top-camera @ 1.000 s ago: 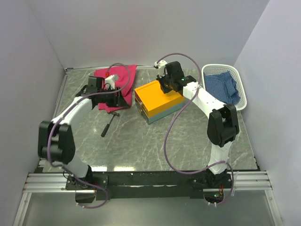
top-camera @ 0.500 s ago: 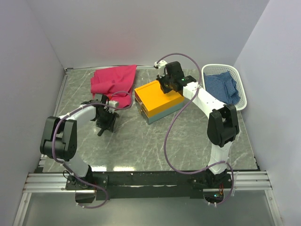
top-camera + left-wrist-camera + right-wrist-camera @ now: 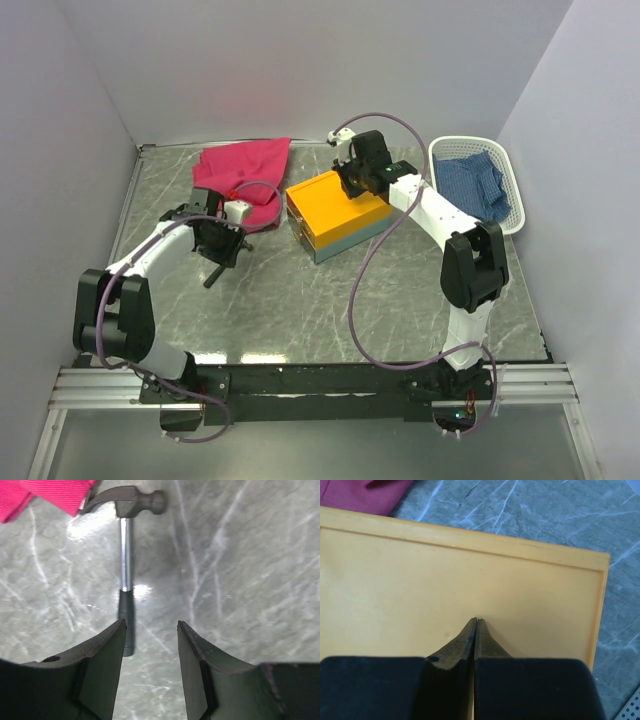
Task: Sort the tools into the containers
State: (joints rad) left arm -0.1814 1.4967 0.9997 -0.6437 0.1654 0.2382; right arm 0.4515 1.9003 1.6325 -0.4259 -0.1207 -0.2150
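Grey-green marbled tabletop, pale lilac walls on three sides, aluminium rail at near edge.

Top camera overlooks the table — wrist cameras close above hammer, toolbox.

Top cam: bright, even light from above, shadows soft & short, frame sharp edge to edge. I get a pale sheen on the tabletop nr the front rail. L wrist cam: two white glare spots on the stone beside the hammer, steel shaft glinting. The left tool sits dark & soft-focus at btm. R wrist cam: toolbox lid flat-lit, matte, faint shadow round the right tool tips; its black housing is blurred, underexposed.
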